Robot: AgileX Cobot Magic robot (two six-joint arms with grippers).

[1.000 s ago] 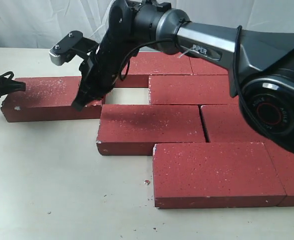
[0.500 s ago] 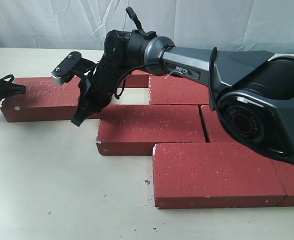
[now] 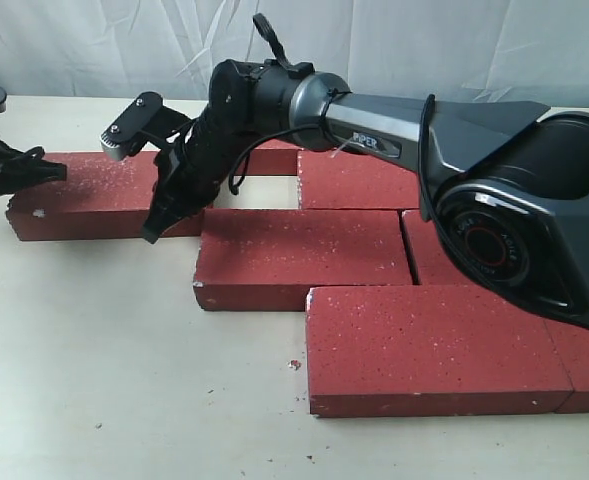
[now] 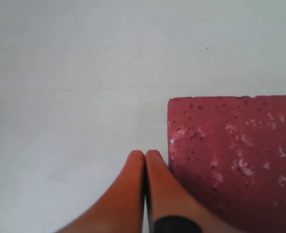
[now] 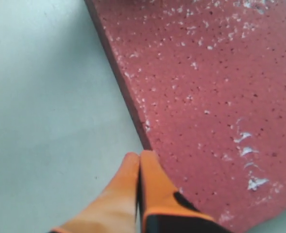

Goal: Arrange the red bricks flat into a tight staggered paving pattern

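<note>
Several dark-red bricks lie flat on the pale table. One loose brick (image 3: 99, 192) lies apart at the left, slightly askew; it also shows as the brick (image 4: 235, 155) and the brick (image 5: 206, 97) in the wrist views. My left gripper (image 3: 56, 170) (image 4: 144, 156) is shut, its tips against that brick's far-left end. My right gripper (image 3: 154, 232) (image 5: 139, 158) is shut too, its tips at the brick's front right corner. The other bricks (image 3: 304, 255) form staggered rows at centre and right, with a gap (image 3: 259, 192) to the right of the loose brick's right end.
The right arm (image 3: 394, 120) stretches across the back rows and hides some bricks. A front brick (image 3: 429, 350) lies nearest the camera. A small crumb (image 3: 295, 365) lies on the table (image 3: 104, 370). A white curtain hangs behind.
The loose brick has shifted slightly right and away. My left gripper followed its left end to the right. The right gripper stays at the brick's front right corner.
</note>
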